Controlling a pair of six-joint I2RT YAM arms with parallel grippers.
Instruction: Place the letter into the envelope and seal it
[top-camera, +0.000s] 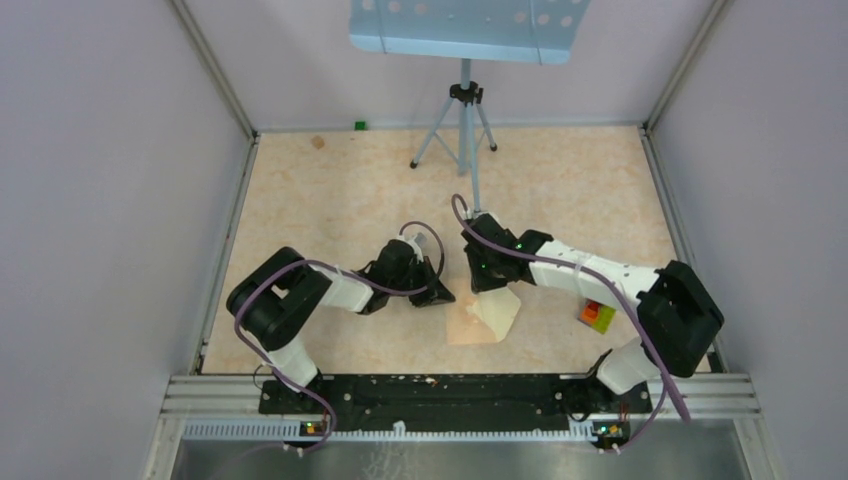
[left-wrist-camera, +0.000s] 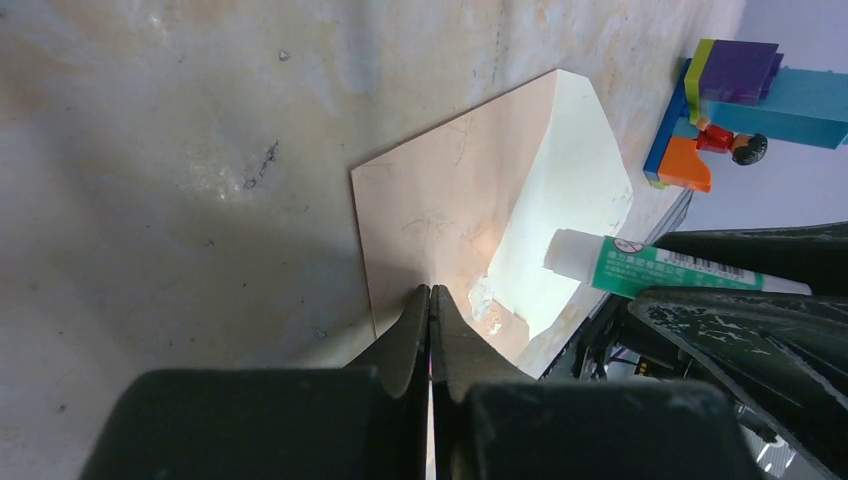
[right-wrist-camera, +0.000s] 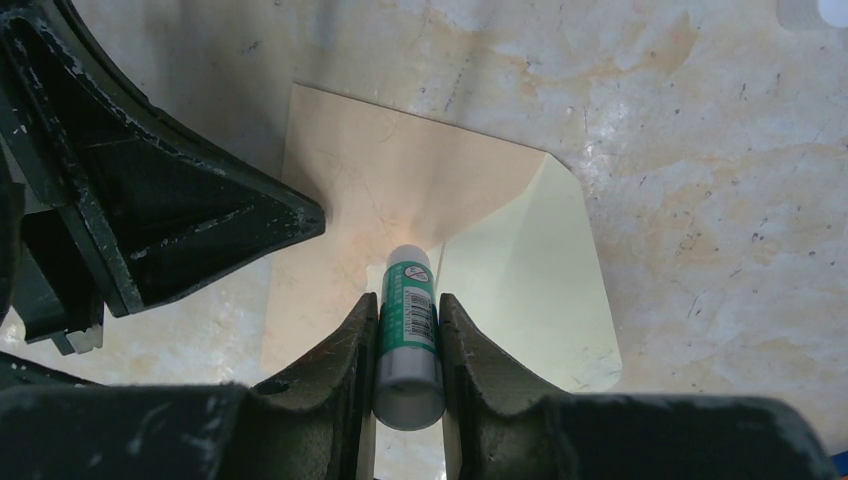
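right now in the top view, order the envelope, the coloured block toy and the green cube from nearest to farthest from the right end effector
1. envelope: just under the right end effector and its glue stick, front centre.
2. coloured block toy: off to the right side.
3. green cube: far back left.

Top view: high behind both arm bases, looking down on the table.
Left wrist: close behind left pincer, facing the envelope at its tips.
Right wrist: close behind right pincer, along its glue stick.
Shared: envelope, all views.
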